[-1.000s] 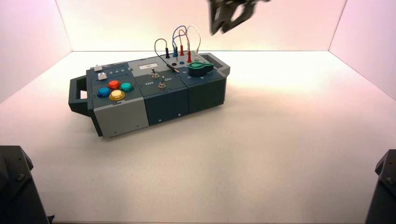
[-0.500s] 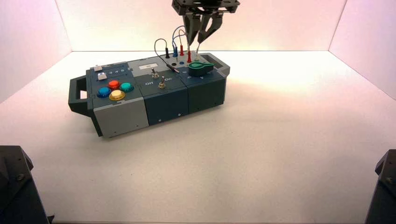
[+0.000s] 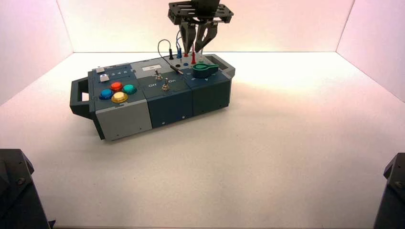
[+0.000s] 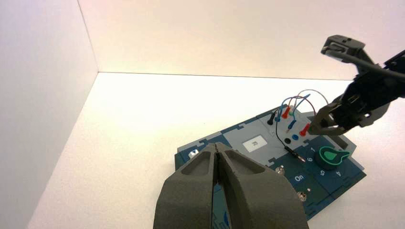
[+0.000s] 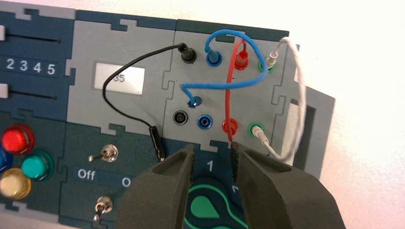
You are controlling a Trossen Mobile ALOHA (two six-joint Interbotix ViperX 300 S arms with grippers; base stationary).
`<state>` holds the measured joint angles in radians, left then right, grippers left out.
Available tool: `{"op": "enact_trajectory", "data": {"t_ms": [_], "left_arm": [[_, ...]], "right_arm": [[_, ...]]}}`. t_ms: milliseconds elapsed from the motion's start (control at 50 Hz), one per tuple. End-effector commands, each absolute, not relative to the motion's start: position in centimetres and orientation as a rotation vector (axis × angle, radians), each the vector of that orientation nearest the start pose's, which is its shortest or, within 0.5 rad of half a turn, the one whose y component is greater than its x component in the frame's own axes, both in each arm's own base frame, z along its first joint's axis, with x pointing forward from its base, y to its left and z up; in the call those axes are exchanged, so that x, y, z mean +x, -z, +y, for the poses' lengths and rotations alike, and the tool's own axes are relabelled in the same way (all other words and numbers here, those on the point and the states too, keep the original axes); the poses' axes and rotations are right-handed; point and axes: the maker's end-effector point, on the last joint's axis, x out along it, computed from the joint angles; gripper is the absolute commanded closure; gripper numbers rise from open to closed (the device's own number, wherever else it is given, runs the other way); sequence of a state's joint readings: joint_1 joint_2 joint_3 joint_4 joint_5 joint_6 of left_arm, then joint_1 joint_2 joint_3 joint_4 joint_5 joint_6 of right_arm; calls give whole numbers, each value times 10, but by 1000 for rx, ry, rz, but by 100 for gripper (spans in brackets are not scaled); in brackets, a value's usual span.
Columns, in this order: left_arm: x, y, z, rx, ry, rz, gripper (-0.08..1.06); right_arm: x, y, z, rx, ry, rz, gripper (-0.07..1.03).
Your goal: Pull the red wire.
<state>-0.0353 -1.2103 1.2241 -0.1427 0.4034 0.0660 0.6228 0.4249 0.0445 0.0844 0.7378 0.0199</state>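
Your right end effector [image 5: 211, 160] hangs above red wire [image 5: 228, 90] at box's [image 3: 167, 102] far corner — fingers parted, holding nothing. Left end effector [image 4: 217, 152] pressed closed, empty — well clear.

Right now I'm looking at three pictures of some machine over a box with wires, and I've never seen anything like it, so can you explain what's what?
It is a two-armed robot facing a box of controls on a white surface. One picture looks down from above and behind; the other two come from cameras on each wrist.

The box carries coloured buttons, two toggle switches, a green knob and looped wires plugged into sockets.

The right gripper hangs over the wires, fingers open and holding nothing. Its own camera shows the red wire with both plugs seated, the nearer one just ahead of the fingertips. A black wire has one plug lying loose.

The left gripper waits farther back, shut and empty.
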Motion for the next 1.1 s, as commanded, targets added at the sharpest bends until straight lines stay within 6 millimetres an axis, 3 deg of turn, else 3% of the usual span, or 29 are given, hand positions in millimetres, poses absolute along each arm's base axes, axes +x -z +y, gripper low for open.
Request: {"op": "enact_trajectory", "data": {"t_ms": [20, 340, 700, 880, 1020, 1100], "left_arm": [[204, -221, -17, -70, 77, 395, 101], [203, -222, -17, -67, 77, 390, 101], [202, -223, -17, -67, 78, 383, 101], [201, -226, -17, -68, 78, 371, 101], [201, -226, -17, -69, 77, 369, 101], [201, -226, -16, -71, 74, 370, 101]], "right_arm": [[415, -95, 314, -258, -560, 1149, 56], [418, -91, 316, -260, -559, 1153, 65], [418, -69, 310, -292, -539, 1199, 75], [418, -63, 309, -304, -533, 1218, 89], [419, -67, 308, -316, -531, 1206, 90], [421, -74, 307, -323, -531, 1189, 84]]}}
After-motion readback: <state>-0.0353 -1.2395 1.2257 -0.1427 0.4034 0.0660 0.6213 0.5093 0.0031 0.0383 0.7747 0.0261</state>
